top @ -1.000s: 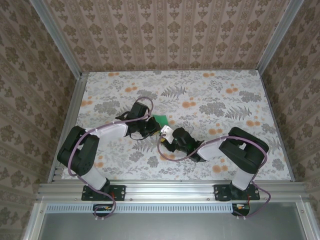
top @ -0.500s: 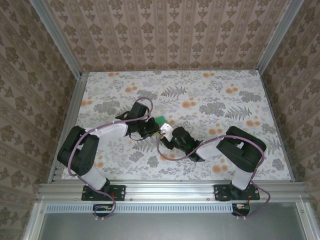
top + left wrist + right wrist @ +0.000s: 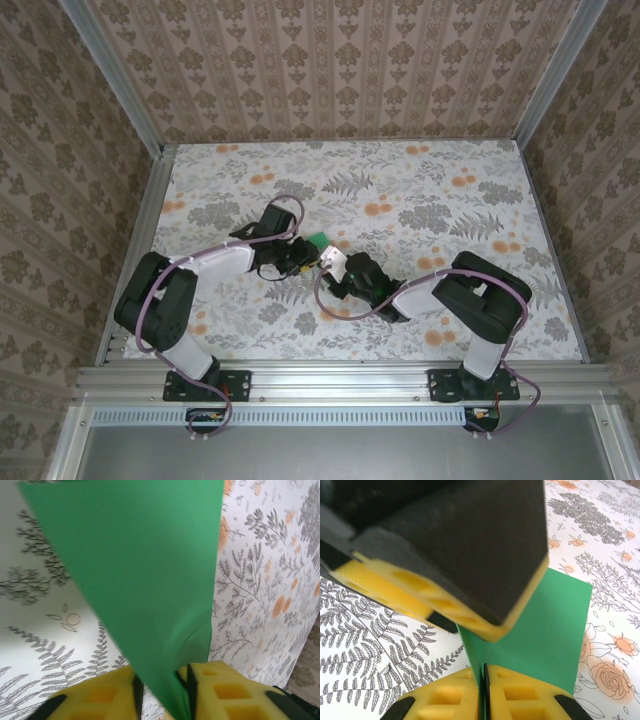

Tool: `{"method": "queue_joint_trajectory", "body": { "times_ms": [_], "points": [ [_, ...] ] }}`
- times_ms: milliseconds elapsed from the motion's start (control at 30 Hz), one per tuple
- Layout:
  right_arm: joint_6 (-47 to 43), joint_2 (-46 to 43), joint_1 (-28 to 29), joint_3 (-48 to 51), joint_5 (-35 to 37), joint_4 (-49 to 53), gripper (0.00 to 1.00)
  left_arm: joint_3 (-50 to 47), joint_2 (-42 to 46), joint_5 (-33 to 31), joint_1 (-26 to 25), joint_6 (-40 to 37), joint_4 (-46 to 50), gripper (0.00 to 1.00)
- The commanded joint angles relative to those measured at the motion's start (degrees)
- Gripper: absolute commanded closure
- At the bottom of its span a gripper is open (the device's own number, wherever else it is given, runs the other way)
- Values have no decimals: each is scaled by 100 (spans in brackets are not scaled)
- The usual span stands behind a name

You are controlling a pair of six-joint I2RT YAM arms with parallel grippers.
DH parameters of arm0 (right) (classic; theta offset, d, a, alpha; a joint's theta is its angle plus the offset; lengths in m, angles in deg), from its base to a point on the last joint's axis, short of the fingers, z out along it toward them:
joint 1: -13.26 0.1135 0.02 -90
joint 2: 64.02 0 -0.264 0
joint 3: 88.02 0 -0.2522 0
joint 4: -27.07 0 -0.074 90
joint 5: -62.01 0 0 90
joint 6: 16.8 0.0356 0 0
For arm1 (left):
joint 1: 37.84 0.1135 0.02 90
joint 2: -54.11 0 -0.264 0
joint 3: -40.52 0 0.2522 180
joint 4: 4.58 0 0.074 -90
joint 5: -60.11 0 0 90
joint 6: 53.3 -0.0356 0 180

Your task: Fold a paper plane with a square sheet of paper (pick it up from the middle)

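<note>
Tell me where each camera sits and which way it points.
Top external: above and behind the bases, looking down on the table; both arms show.
Left wrist: on the left arm, looking along the left gripper at the green paper.
Right wrist: looking along the right gripper, shut on the paper; a left finger looms above.
Shared: both wrist views show the paper.

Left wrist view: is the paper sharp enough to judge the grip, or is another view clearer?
Left wrist: paper evenly lit, no glare; left gripper slightly soft. Right wrist: that gripper's finger looms dark, out of focus; paper clear behind. Top external: sharp, but paper tiny.
</note>
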State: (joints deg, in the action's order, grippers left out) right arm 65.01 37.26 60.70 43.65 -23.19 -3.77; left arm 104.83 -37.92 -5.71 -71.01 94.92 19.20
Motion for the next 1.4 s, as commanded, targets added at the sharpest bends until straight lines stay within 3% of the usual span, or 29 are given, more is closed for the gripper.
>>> {"method": "queue_joint_trajectory", "body": {
  "times_ms": [0, 200, 300, 433, 567, 1067, 1367],
  "points": [
    [476, 37, -144, -50, -412, 51, 90, 12, 353, -154, 188, -139, 262, 58],
    [1353, 16, -466, -73, -1001, 126, 93, -187, 733, -378, 468, -283, 447, 36],
    [1814, 41, -624, -145, -1251, 252, 94, -271, 849, -488, 511, -350, 446, 30],
    [2414, 43, -819, -200, -1532, 321, 96, -355, 871, -462, 512, -439, 287, 29],
    [2863, 33, -950, -237, -1759, 390, 97, -451, 893, -388, 455, -533, -25, 31],
    [4124, 252, -1405, -288, -2565, 372, 99, -273, 382, -79, 39, -860, -767, 56],
    [4738, 469, -1688, -301, -3112, 109, 99, -104, -71, 191, -58, -943, -1192, 64]
  ]
}}
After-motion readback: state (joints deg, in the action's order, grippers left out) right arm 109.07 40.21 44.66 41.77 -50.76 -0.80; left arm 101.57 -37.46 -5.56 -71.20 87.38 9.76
